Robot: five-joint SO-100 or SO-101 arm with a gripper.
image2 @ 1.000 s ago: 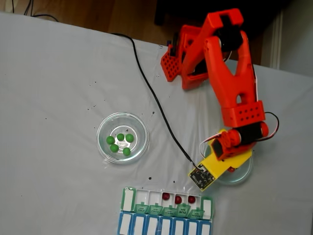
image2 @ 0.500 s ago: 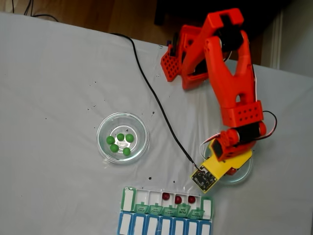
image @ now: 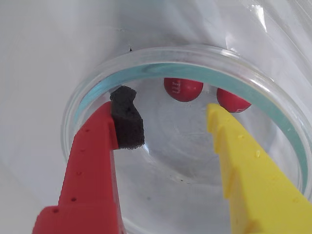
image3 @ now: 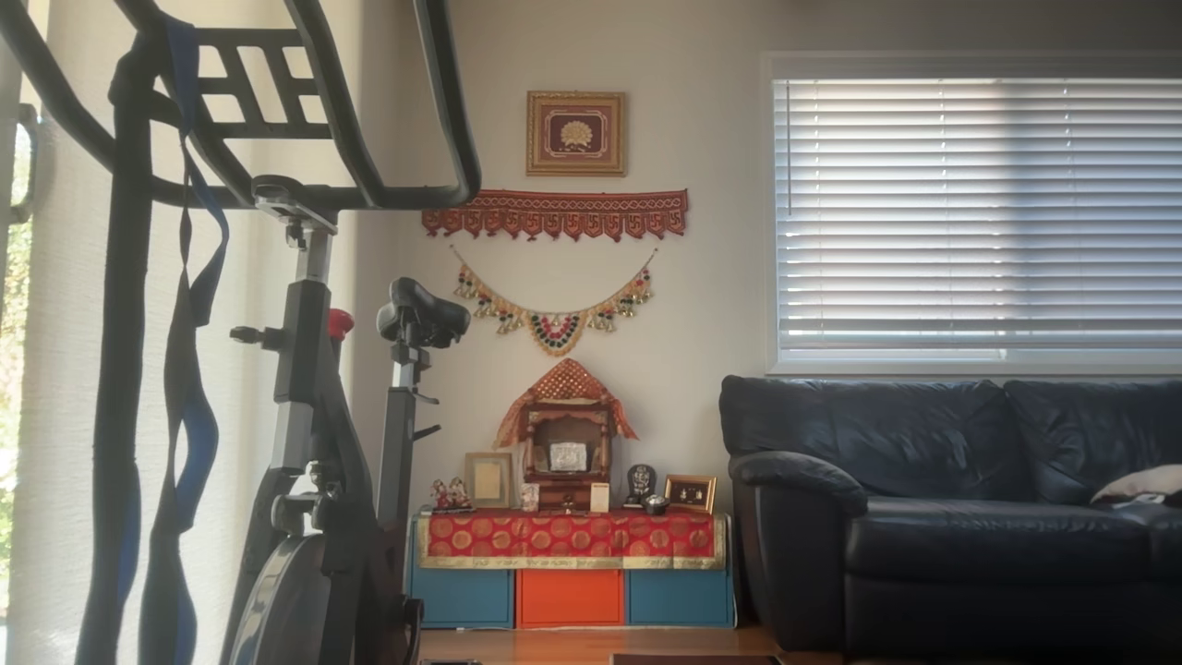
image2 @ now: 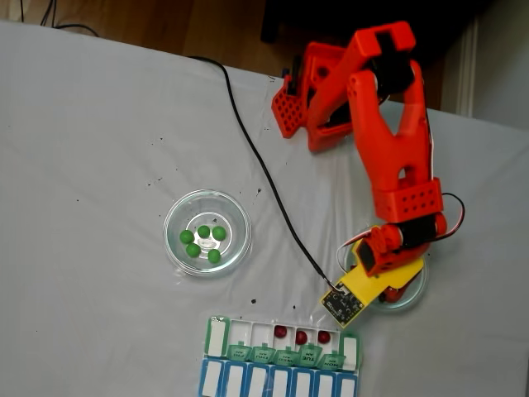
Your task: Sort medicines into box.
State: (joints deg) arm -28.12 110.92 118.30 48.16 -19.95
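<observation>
medicines (image2: 301, 337): three red in box (image2: 216, 336) | five green in dish (image2: 178, 219) | pincer (image: 170, 114) spread

Fixed view: arm covers most of the right glass dish (image2: 416, 291), blue-and-white organiser (image2: 277, 382) cut off by bottom edge, green lids' (image2: 307, 359) weekday lettering too small to read.

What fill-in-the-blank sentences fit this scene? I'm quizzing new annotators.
1. The left glass dish in the fixed view holds ____ green balls.
2. The open claw hangs over a dish holding ____ red balls.
3. The green-lidded box already holds ____ red balls.

Missing: five; two; three
</observation>
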